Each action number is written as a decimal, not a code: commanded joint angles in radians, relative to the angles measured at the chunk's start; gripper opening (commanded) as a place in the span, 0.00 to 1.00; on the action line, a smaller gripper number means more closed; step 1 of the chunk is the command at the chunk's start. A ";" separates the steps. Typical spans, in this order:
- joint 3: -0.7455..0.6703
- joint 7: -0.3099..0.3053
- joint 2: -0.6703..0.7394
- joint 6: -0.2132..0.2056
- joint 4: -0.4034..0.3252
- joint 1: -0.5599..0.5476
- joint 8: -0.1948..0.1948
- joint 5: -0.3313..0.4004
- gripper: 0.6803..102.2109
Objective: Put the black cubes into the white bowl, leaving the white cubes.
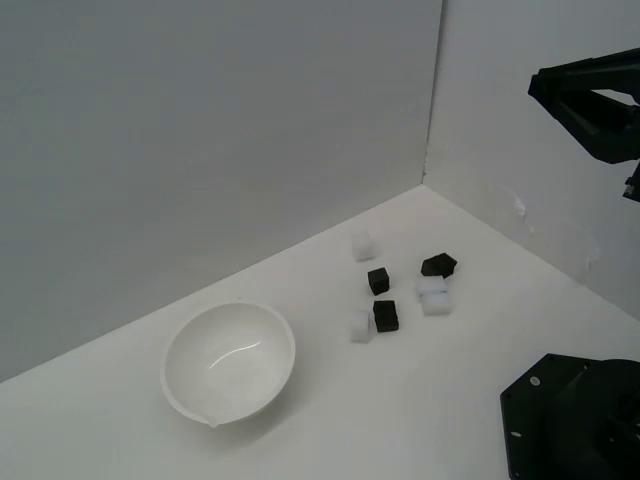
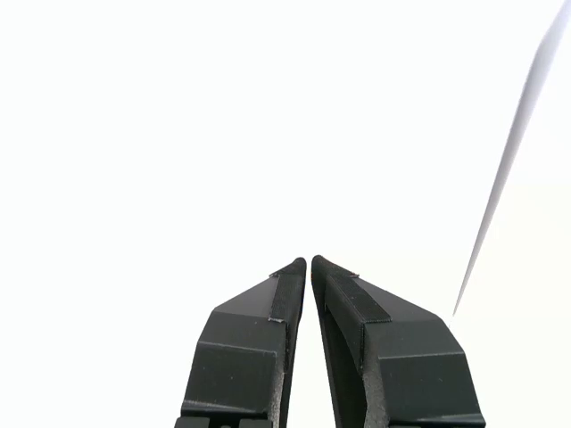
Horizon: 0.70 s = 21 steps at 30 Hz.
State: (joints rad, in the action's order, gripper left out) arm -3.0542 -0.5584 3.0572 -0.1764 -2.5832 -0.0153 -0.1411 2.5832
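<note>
Three black cubes lie on the white table: one [image 1: 378, 280], one [image 1: 386, 316] closer to the bowl, and one tilted [image 1: 438, 265] toward the exterior view's right. White cubes sit among them: one [image 1: 362, 245] farthest back, one [image 1: 361, 325] beside a black cube, and a pair [image 1: 433, 293]. The white bowl [image 1: 229, 362] stands empty at the exterior view's left of the cubes. My gripper [image 2: 309, 261] shows in both views, its fingers together with nothing between them, facing blank white surface. In the exterior view the gripper and arm parts appear, far from the cubes.
Grey walls meet in a corner [image 1: 428, 180] behind the cubes. The arm's black base [image 1: 575, 420] sits at the lower part of the exterior view's right, and the gripper hangs at that side's top.
</note>
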 commanded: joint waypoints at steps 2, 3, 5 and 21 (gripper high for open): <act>0.132 -0.054 -0.137 -0.015 0.083 -0.006 -0.009 -0.087 0.03; 0.166 -0.072 -0.167 -0.015 0.098 -0.008 -0.008 -0.101 0.03; 0.225 -0.110 -0.227 -0.015 0.127 -0.006 -0.008 -0.130 0.03; 0.592 -0.339 -0.594 0.044 0.245 0.080 -0.015 -0.252 0.05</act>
State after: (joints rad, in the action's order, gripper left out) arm -2.4774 -0.8912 2.4789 -0.1227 -2.3562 0.0307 -0.1427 2.3593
